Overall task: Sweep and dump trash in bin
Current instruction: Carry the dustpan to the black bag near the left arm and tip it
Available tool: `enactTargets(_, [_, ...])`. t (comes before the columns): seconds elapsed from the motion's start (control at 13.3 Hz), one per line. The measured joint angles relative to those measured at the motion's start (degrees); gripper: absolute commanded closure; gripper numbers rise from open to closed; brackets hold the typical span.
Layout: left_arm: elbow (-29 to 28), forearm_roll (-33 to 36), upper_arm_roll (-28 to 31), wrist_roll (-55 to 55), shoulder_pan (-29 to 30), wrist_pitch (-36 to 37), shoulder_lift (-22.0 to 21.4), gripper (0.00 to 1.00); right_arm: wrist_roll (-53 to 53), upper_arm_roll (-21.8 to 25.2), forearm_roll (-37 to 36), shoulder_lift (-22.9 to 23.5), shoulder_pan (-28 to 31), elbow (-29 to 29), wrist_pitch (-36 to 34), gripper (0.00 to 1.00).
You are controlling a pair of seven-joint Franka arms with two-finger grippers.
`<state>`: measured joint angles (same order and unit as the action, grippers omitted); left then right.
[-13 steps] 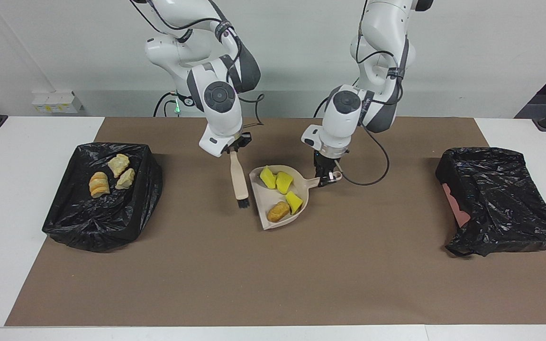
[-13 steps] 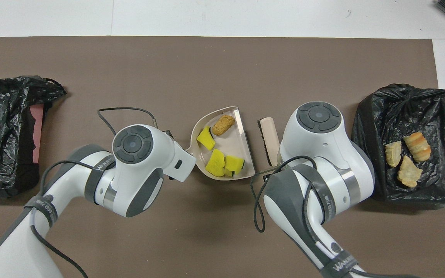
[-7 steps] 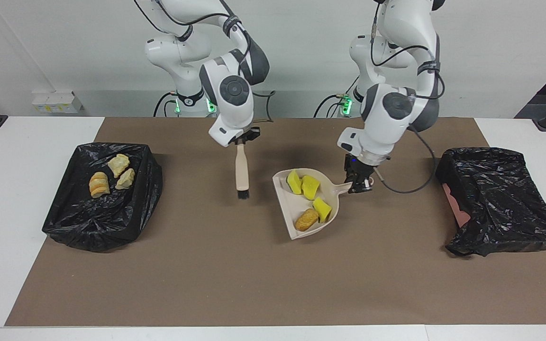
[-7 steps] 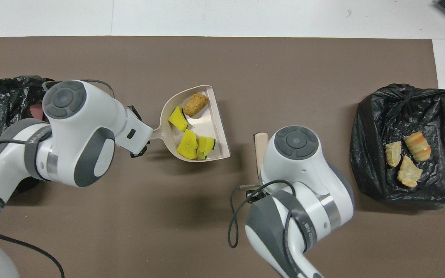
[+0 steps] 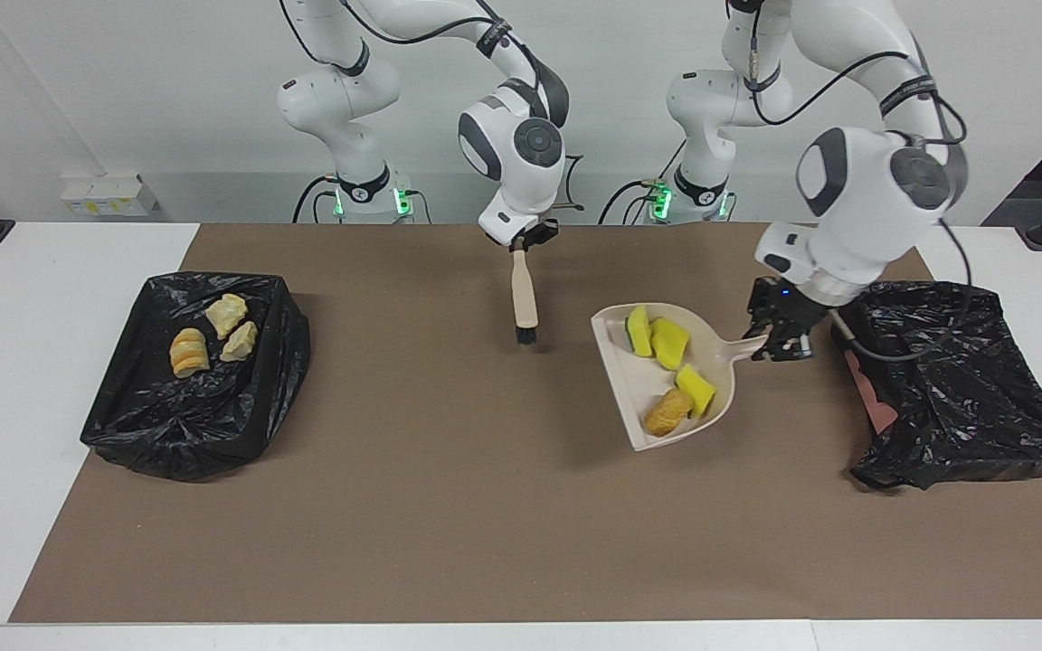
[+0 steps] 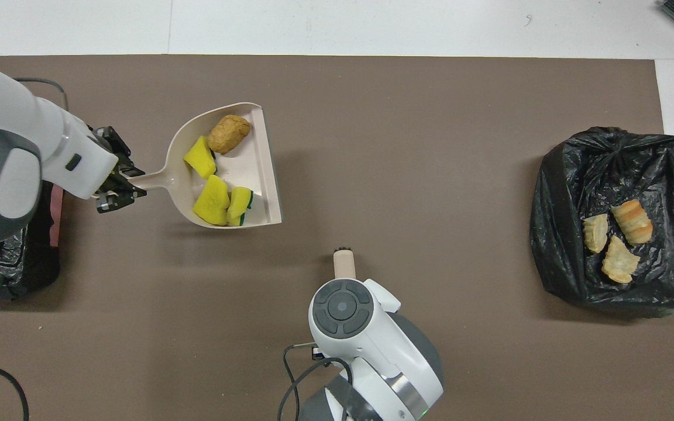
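the trash sits in two places. three yellow spongy pieces (image 5: pixel 668 349) and one orange-brown nugget (image 5: pixel 667 413) lie in the beige dustpan (image 5: pixel 629 384), which we see lifted above the brown mat (image 5: pixel 449 506). in the overhead view the nugget (image 6: pixel 229 133) sits at about 1 o'clock in the pan (image 6: pixel 258 193), and the yellow pieces (image 6: pixel 213 193) run from the middle down to 6 o'clock.

our left gripper (image 5: pixel 779 336) pinches the dustpan's handle with its jaws pressed onto it. it hangs over the mat beside the black-bagged bin (image 5: pixel 960 384) at the left arm's end of the table. in the overhead view that gripper (image 6: pixel 116 186) is at 9 o'clock from the pan, and the pan's open edge faces 3 o'clock.

three pale tan bread-like lumps (image 5: pixel 213 336) lie in the other black-bagged bin (image 5: pixel 200 398) at the right arm's end. in the overhead view those lumps (image 6: pixel 616 240) rest near the middle of that bin (image 6: pixel 565 199).

our right gripper (image 5: pixel 524 242) has its jaws shut on the handle of the brush (image 5: pixel 524 303). the brush is held nearly level with its bristles pointing away from the right arm, over the middle of the mat, well apart from the dustpan.
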<state>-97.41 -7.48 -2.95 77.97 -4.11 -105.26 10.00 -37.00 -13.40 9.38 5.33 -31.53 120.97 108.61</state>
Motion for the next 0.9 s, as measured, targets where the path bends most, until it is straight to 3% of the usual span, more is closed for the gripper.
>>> enactTargets(0.6, [5.2, 1.2, 0.6, 16.5, 18.3, 5.6, 0.6, 1.00, 0.0, 0.0, 4.0, 1.0, -0.8, 1.8, 3.8, 0.89])
enactTargets(0.68, [6.3, 2.3, 0.7, 17.9, 20.2, 6.0, 0.9, 1.00, 0.0, 0.0, 4.0, 1.5, -0.9, 2.1, 5.0, 0.83])
enactTargets(0.75, [6.9, 3.5, 0.7, 19.8, 22.1, 6.0, 1.1, 1.00, 0.0, 0.0, 4.1, 1.9, -1.0, 2.1, 5.5, 0.67])
enactTargets(0.9, [7.4, 6.7, 0.8, 24.1, 25.2, 5.3, 1.4, 1.00, 0.0, 0.0, 4.1, 2.1, -1.0, 2.1, 6.2, 0.10])
